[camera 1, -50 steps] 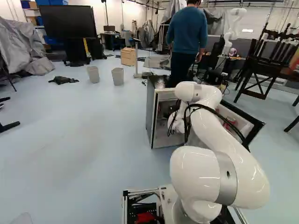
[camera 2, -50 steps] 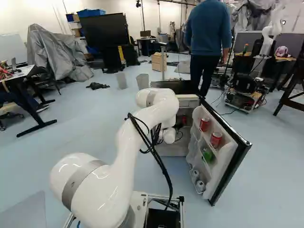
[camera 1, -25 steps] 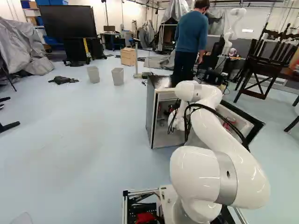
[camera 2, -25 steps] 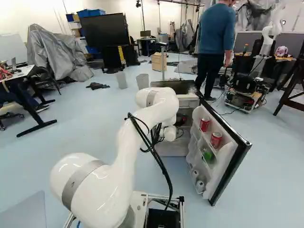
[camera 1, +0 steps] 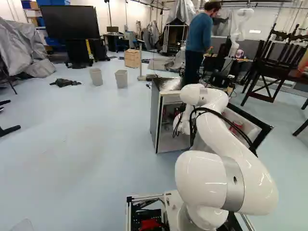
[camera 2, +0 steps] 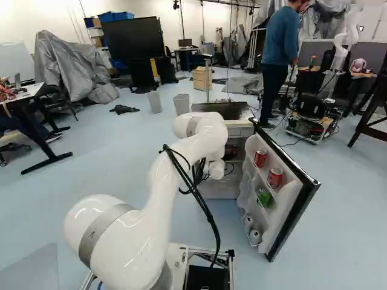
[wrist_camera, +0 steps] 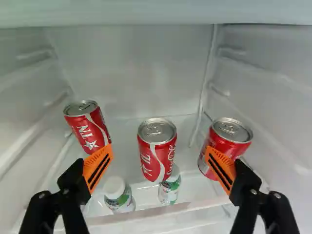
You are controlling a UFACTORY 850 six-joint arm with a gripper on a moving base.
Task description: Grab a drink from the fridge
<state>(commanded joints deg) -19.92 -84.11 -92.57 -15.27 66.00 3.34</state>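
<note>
In the wrist view my gripper (wrist_camera: 159, 150) is inside the fridge, its two fingers wide apart and nothing gripped. A red can (wrist_camera: 158, 150) stands upright on the shelf (wrist_camera: 124, 146), ahead of the gap between the fingers. One finger overlaps a second red can (wrist_camera: 90, 127); the other partly covers a third (wrist_camera: 225, 141). Whether either pad touches its can, I cannot tell. The fridge (camera 1: 155, 115) stands with its door (camera 2: 289, 211) swung wide. My wrist reaches into its opening, and the fingers are hidden in both base views.
The door racks hold two red cans (camera 2: 275, 177), a green item (camera 2: 264, 197) and whitish containers (camera 2: 255, 236). White-capped bottles (wrist_camera: 118, 196) show near and below the shelf's front edge. Fridge side walls (wrist_camera: 268, 97) flank the gripper. Another robot (camera 2: 346, 39) stands farther back.
</note>
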